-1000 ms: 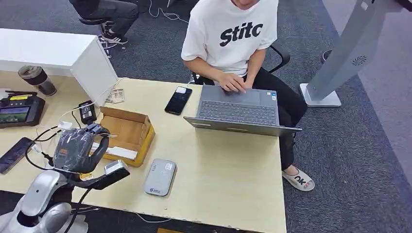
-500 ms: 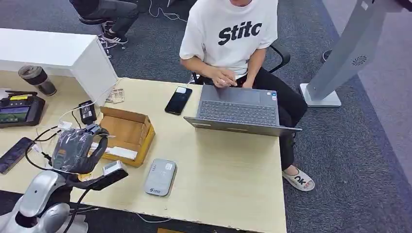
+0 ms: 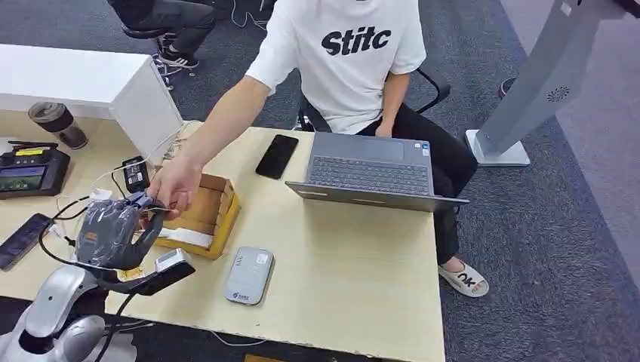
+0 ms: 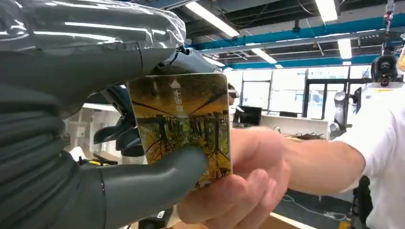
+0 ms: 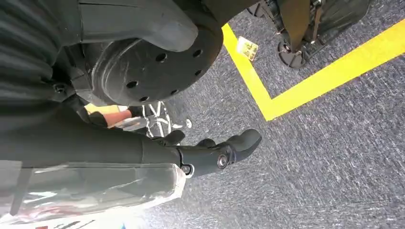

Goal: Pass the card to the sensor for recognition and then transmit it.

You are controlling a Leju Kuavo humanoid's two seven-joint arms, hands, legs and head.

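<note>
While left robot hand (image 4: 95,143) pinches card (image 4: 184,124), person's hand (image 3: 175,188) grasps it: handover under way, release left. Reader (image 3: 247,275) on table (image 3: 355,256). Right robot hand (image 5: 210,152) hangs, fingers apart, holding nothing.

One card (image 4: 184,126); one sensor (image 3: 248,275); one laptop (image 3: 371,172); one cardboard box (image 3: 202,213); two phones (image 3: 276,155) (image 3: 21,239).

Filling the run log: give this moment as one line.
phase: handover | left hand: holds card | person's hand: gripping card | right hand: hangs, holds nothing
</note>
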